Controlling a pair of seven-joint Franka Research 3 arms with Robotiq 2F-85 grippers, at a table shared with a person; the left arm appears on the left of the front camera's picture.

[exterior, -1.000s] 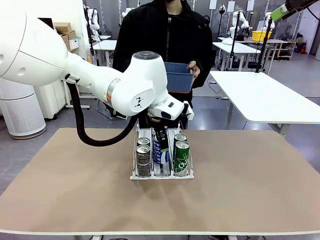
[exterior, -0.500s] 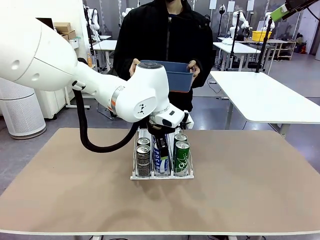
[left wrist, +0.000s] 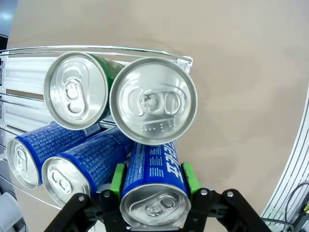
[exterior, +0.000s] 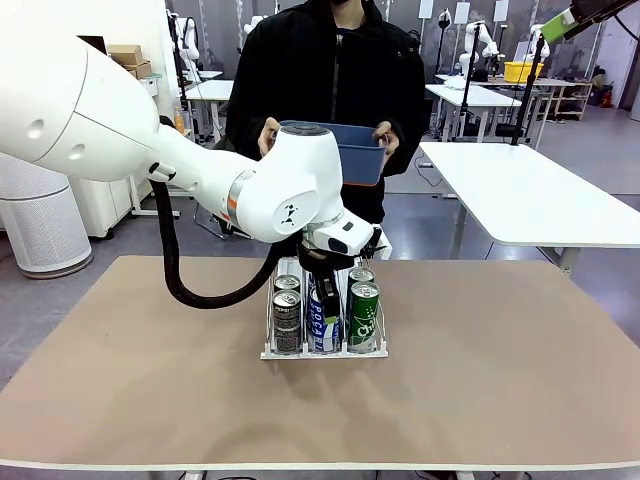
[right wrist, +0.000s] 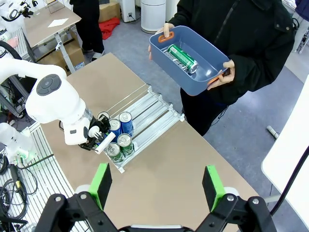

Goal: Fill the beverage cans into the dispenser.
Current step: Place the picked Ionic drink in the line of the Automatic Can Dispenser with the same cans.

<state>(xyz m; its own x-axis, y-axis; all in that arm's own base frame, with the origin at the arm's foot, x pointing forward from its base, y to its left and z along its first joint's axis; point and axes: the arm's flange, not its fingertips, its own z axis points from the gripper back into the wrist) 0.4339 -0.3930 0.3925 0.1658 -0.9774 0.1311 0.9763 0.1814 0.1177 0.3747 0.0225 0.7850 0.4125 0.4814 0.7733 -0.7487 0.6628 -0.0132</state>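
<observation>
Blue can (left wrist: 154, 164) is shown clamped upright between the green pads of the left gripper (left wrist: 153, 181), low in the middle lane of the dispenser (exterior: 325, 353), at the end nearer the robot. It is gripped by the sides, probably so that the dividers can guide it. Two more blue cans (left wrist: 72, 174) are seen close by, green cans (exterior: 364, 312) in the right lane, and dark cans (exterior: 287, 318) in the left. The lanes are left free toward the person. Beyond the table edge, a blue bin (right wrist: 212, 58) with a green can (right wrist: 183, 57) is held out. The right gripper (right wrist: 157, 186) is spread wide above, grasping nothing.
</observation>
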